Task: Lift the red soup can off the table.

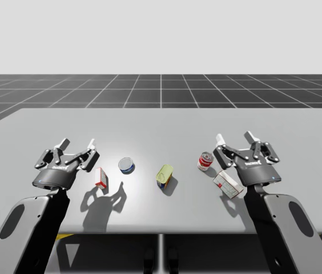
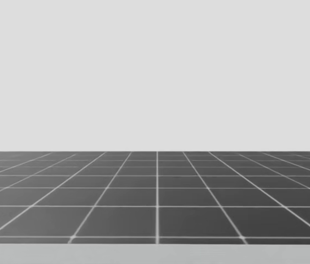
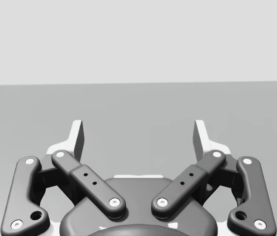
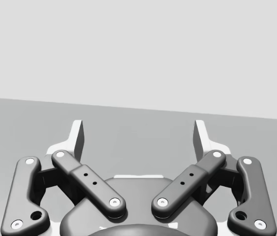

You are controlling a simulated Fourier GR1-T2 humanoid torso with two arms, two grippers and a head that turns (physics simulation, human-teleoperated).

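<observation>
The red soup can (image 1: 205, 161) stands upright on the grey table (image 1: 161, 125), right of centre in the high view. My right gripper (image 1: 236, 138) hovers open just right of the can and slightly above it, nothing between its fingers. My left gripper (image 1: 77, 142) is open at the table's left, far from the can. In the left wrist view my left gripper (image 3: 138, 133) holds nothing, with bare tabletop ahead. The right wrist view shows my right gripper (image 4: 138, 133) the same way, fingers spread over bare table.
A small red and white box (image 1: 101, 177) stands by my left gripper. A blue can (image 1: 126, 165) and a tilted yellow-green can (image 1: 164, 174) sit mid-table. A white and red box (image 1: 228, 184) lies under my right wrist. The head view shows dark gridded floor (image 2: 155, 198).
</observation>
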